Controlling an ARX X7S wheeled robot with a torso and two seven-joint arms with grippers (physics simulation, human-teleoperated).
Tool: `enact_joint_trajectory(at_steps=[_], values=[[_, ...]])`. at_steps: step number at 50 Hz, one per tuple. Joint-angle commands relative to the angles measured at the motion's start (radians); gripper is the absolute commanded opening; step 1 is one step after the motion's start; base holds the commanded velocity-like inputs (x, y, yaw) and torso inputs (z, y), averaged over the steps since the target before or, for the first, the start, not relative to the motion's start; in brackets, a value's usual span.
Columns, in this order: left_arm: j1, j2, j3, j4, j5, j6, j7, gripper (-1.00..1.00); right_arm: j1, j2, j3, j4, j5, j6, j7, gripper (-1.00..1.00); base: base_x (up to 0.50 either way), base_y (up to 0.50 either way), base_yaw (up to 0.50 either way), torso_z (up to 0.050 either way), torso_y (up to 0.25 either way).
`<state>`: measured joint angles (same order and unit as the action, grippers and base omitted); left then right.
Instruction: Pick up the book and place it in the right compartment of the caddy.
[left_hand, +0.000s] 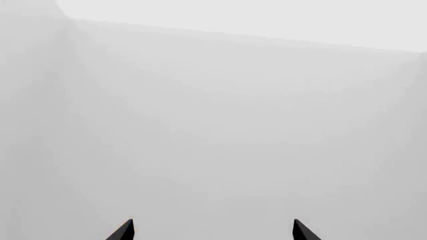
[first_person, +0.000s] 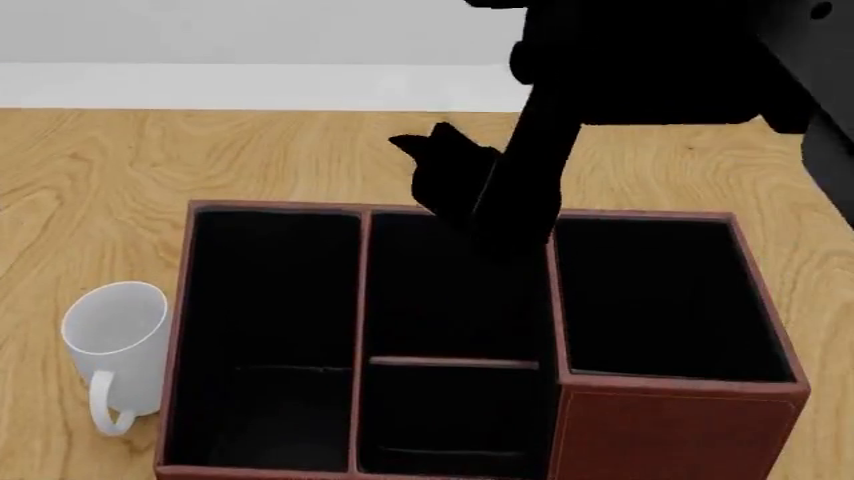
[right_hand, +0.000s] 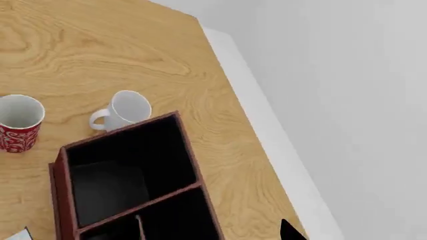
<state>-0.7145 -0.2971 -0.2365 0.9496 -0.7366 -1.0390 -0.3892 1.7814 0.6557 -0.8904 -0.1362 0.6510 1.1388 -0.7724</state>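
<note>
The reddish-brown caddy (first_person: 681, 430) fills the head view's lower half. Its right compartment (first_person: 654, 300), square with the tallest walls, holds nothing. The book does not show clearly in any view. My right arm reaches down from the top right, and my right gripper (first_person: 430, 165) hangs above the caddy's back edge over the middle section. In the right wrist view one dark fingertip (right_hand: 291, 232) stands wide over bare wood, and the other is lost against the caddy's (right_hand: 57, 170) black lining. My left gripper (left_hand: 213, 232) is open and empty, facing a plain grey wall.
A white mug (first_person: 118, 335) stands on the wooden table (first_person: 94, 190) left of the caddy. It also shows in the right wrist view (right_hand: 127, 110), near a red patterned mug (right_hand: 19, 122). A small pale corner (right_hand: 17, 235) shows at that frame's edge. The table ends at a white wall.
</note>
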Motion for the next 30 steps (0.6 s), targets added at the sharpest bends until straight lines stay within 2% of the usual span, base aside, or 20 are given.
enact_joint_trajectory(at_steps=[1,11,30], values=[[-0.021,-0.015,-0.009,0.009,-0.027,-0.015,-0.024,1.00,0.222,-0.029,-0.385,0.189,-0.161,-0.124,-0.407,1.00,0.00,0.00,0.00,0.000,0.000],[-0.041,-0.026,-0.004,0.014,-0.044,-0.027,-0.046,1.00,0.288,-0.061,-0.562,0.286,-0.249,-0.266,-0.631,1.00,0.00,0.00,0.00,0.000,0.000],[-0.049,-0.046,-0.005,0.019,-0.068,-0.029,-0.074,1.00,0.171,-0.131,-0.611,0.254,-0.232,-0.369,-0.634,1.00,0.00,0.00,0.00,0.000,0.000]])
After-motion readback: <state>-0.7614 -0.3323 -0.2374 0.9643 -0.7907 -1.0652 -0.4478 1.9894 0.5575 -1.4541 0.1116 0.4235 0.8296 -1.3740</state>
